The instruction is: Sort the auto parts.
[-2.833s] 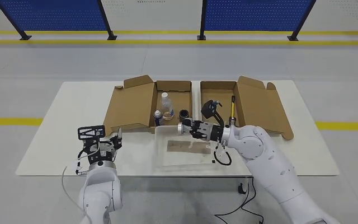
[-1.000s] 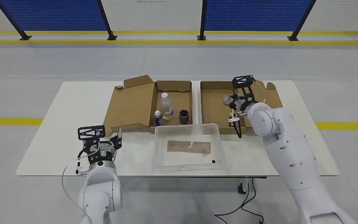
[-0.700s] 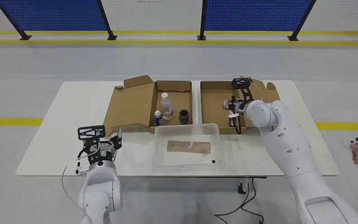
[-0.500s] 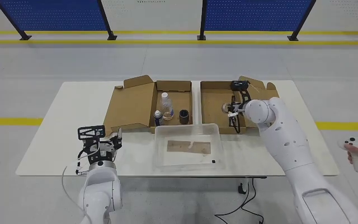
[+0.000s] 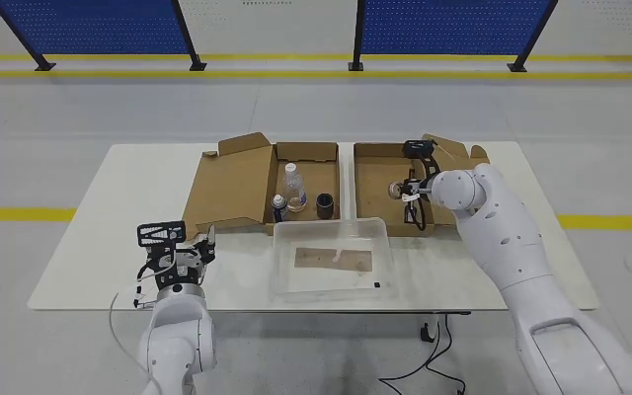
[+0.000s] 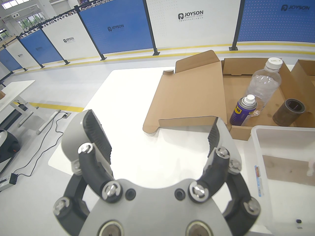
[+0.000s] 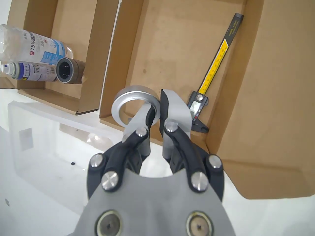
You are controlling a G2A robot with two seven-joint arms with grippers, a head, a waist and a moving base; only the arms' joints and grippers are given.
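The right jaws are clamping a metal ring (image 7: 134,91) by its rim, holding it over the right box (image 7: 172,37), near its front wall and close to the caliper (image 7: 216,62) lying inside. The left jaws are hanging wide apart, empty, above the worktop (image 5: 99,247) beside the bin (image 6: 257,153).

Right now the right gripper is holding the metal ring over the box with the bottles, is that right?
Not quite. The right gripper is shut on the metal ring, but it is over the cardboard box that holds the caliper, not the one with the bottles. The right wrist view shows it.
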